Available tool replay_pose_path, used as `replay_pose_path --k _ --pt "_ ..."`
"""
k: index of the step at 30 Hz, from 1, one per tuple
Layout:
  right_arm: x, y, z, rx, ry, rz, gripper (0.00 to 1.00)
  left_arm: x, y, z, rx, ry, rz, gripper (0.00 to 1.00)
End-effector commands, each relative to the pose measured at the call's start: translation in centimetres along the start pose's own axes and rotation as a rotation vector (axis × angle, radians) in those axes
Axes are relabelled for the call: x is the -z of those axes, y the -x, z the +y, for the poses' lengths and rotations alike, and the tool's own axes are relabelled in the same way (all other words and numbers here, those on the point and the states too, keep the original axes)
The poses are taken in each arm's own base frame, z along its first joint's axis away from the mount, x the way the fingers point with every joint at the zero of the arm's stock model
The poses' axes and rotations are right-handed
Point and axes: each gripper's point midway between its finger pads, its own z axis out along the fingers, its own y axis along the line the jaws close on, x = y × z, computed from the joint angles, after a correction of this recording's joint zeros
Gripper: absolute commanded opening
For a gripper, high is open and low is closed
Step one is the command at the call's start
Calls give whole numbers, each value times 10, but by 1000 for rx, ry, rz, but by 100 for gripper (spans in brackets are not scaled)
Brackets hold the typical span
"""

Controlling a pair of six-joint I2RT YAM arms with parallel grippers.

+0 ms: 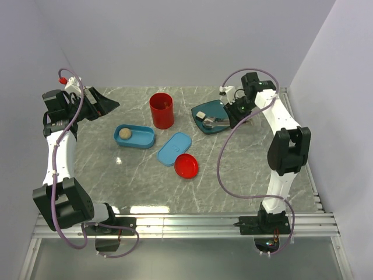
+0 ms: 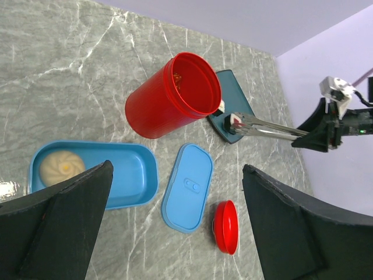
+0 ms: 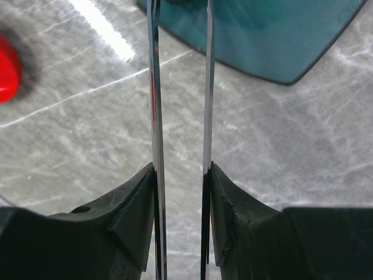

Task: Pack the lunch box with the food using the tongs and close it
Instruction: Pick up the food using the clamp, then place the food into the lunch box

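Observation:
The light-blue lunch box (image 1: 135, 137) (image 2: 125, 175) lies open on the marble table with one beige ball of food (image 1: 125, 133) (image 2: 60, 166) inside. Its flat blue lid (image 1: 175, 148) (image 2: 187, 186) rests on the table to the box's right. My right gripper (image 1: 236, 111) (image 3: 180, 169) is shut on the silver tongs (image 2: 268, 127) (image 3: 154, 87), one finger pressing each arm. The tongs' tips reach over the teal plate (image 1: 205, 111) (image 3: 280, 35) around a white roll with a red centre (image 2: 235, 121). My left gripper (image 1: 108, 105) (image 2: 176, 169) hangs open and empty, high at the far left.
A tall red cup (image 1: 161, 110) (image 2: 169, 96) stands between the box and the plate, with orange bits showing inside. A red round lid (image 1: 186, 165) (image 2: 226, 226) lies near the blue lid. Pale lavender walls close in on three sides.

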Motion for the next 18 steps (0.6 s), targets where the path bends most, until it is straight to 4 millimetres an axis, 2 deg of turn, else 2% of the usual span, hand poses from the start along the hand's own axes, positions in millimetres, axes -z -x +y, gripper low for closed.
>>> replay_pose_path --k 1,4,8,9,11,12,15,16,18 --pt "48 14 23 64 -14 -83 30 5 16 -11 -67 -24 -41 99" --pt "51 14 46 92 25 -64 29 5 17 -11 -65 -26 -46 99" --pt "50 24 84 177 54 -60 29 4 17 -12 -59 -30 -48 99" --pt "50 31 104 224 73 -64 29 5 18 -12 -59 -26 -49 100" --pt "50 41 121 255 82 -84 29 5 19 -13 -64 -24 -50 99" --pt "49 52 138 293 95 -100 29 5 19 -13 -62 -21 -51 100" --pt "47 81 161 318 113 -154 29 5 18 -14 -53 -26 -51 99" --pt "44 90 179 338 138 -165 29 5 18 -14 -49 -28 -51 99" --pt "38 111 190 352 149 -193 29 4 18 -14 -40 -33 -53 99"
